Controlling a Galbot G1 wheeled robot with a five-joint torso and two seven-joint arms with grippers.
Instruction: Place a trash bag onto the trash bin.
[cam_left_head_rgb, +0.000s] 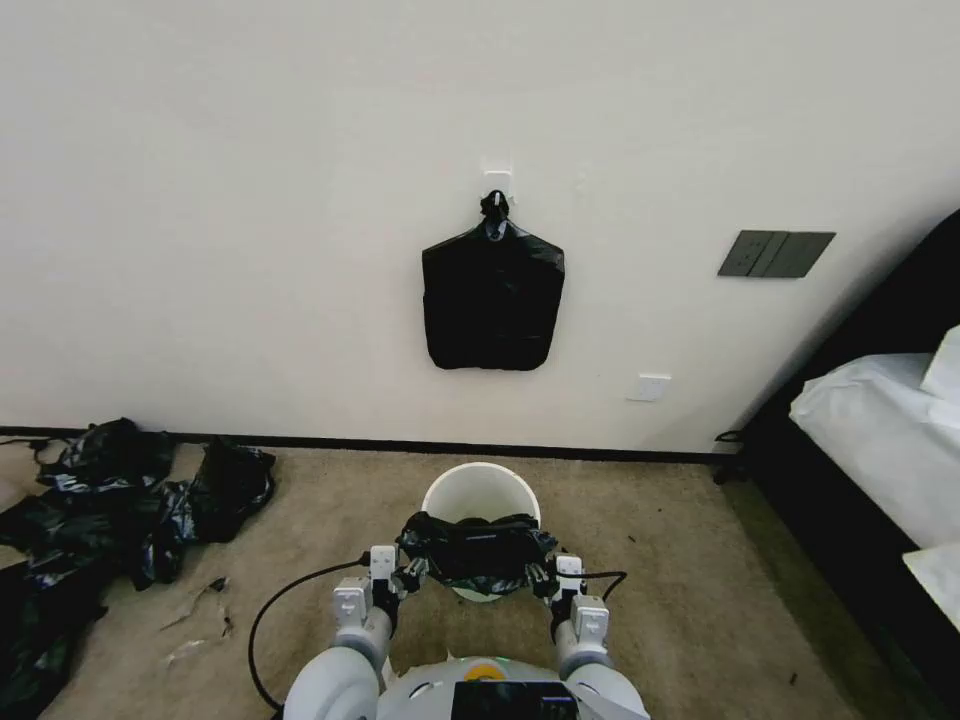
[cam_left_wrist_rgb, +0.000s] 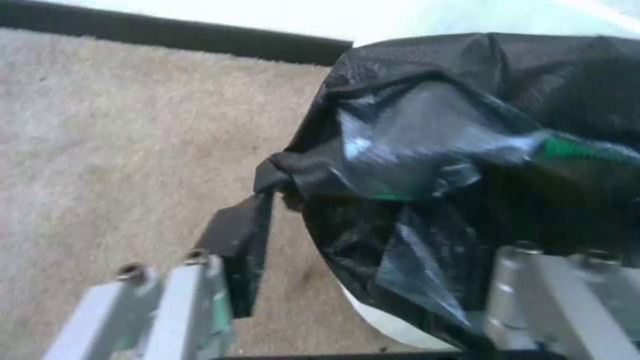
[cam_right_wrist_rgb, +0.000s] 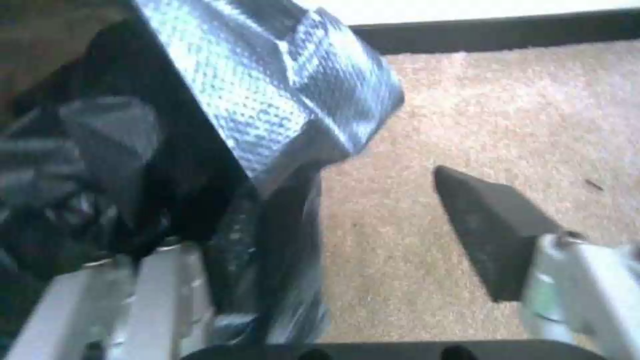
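where bin (cam_left_head_rgb: 481, 492) sits: beige carpet (cam_left_head_rgb: 650, 560)

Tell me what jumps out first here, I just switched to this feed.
The black trash bag stretched over the near rim of the white trash bin, with the left gripper and right gripper open at its two ends. Behind it, a knotted black bundle hangs from a wall hook, and a heap of black bags lies on the carpet to the left.
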